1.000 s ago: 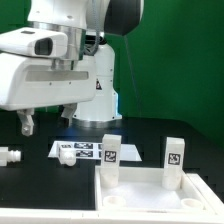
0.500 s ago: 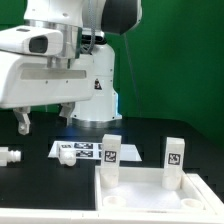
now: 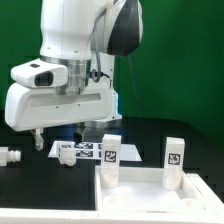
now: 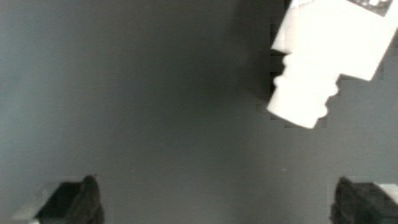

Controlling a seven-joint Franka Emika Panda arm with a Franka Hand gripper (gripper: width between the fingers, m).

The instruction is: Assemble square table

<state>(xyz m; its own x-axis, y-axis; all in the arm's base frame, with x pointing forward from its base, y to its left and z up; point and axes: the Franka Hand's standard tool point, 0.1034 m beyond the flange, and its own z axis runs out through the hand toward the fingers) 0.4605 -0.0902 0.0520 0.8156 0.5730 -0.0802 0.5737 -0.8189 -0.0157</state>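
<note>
Currently, in the exterior view, the white robot arm's two-finger gripper (image 3: 52, 140) is hanging low over the black table (image 3: 30, 175), near the thin flat white marker board (image 3: 90, 150). The white plastic square tabletop panel (image 3: 145, 192) is lying at the front of the scene. Two short white stubby legs are standing upright at its far corners, the first leg (image 3: 110, 158) toward the exterior view's left and the second leg (image 3: 174, 160) toward the exterior view's right. Each is showing a black-and-white tag. A small white part (image 3: 10, 157) is lying well apart at that view's left edge.

In the wrist view, the gripper (image 4: 217, 205) is showing its jaws spread wide with only bare dark table between them, so it is holding nothing. A white ridged plastic part (image 4: 317, 70) is lying beyond the fingertips, not between them. Whether it is a leg, I cannot tell.

The legs are looking light, rigid and smooth, so probably slippery. Gripping across the plain flat body, clear of any ridged end, seems safest. The panel is looking stiff and too wide to span, so its rim is the likely hold.
</note>
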